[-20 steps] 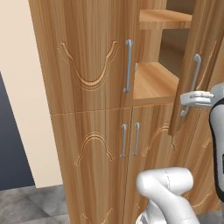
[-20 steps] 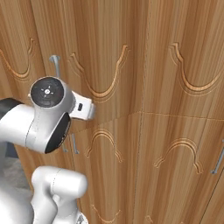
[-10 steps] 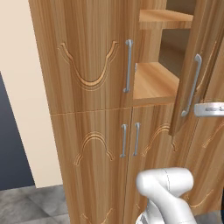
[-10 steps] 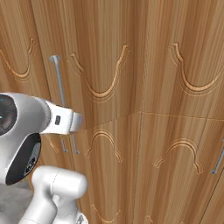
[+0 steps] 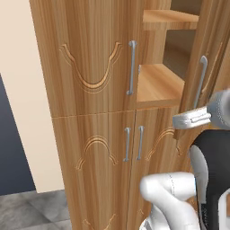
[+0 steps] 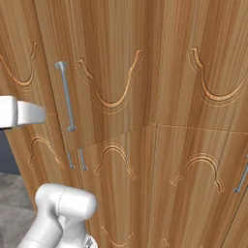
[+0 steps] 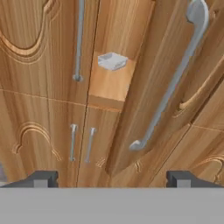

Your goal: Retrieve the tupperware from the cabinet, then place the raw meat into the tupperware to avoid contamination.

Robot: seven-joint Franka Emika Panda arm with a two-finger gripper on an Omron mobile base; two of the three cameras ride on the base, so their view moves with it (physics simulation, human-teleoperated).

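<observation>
Cabinet [image 5: 94, 67]: upper right door [image 7: 153, 87] swung open, upper left door closed. Tupperware [image 7: 112, 61] sits on the shelf [image 7: 109, 85] inside the cabinet, toward the back, just right of the closed door's bar handle [image 7: 79, 39]. Pincer [image 7: 112, 178] open, jaws wide apart, nothing between them, well short of the tupperware, facing the opening.

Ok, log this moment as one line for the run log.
stage: cabinet upper right door open | tupperware on shelf, untouched | hand open, empty, facing the opening
</observation>
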